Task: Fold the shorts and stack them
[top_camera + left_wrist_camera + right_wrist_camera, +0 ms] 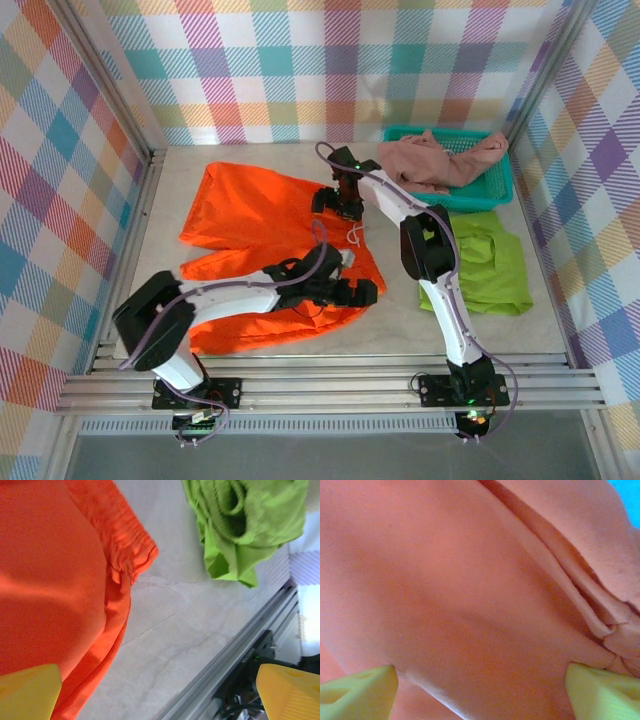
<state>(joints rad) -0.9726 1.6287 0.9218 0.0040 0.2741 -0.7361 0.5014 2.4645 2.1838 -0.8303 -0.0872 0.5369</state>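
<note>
The yellow fingers (pixel 27 692) of the left gripper (pixel 160 695) stand wide apart with nothing between them. They hang just past the waistband edge of the orange shorts (pixel 50 580), over bare table (pixel 190 620). I think the gripper is there to pick up that edge for a fold.

The right gripper (pixel 480 692) is wide open too. Right under it is smooth orange cloth (pixel 470 580) with a few soft folds. The fingers (pixel 357 692) do not pinch the cloth, so it holds nothing.

From above, the orange shorts (pixel 250 225) lie spread out flat, not folded yet. The left gripper (pixel 355 290) is at their near right corner and the right gripper (pixel 340 205) is at their far right edge. One gripper on each end looks like a good way to lift one side together.

The green shorts (pixel 485 265) lie bunched up, off to the right of both grippers. The pink shorts (pixel 440 160) hang over the teal basket (pixel 495 190), to the right of the right gripper. Both look like they are waiting their turn.

The table (pixel 400 325) is pale and smooth, like stone. Checked cloth walls (pixel 300 60) in many colours stand around it. A metal rail (pixel 330 385) runs along the near edge.
</note>
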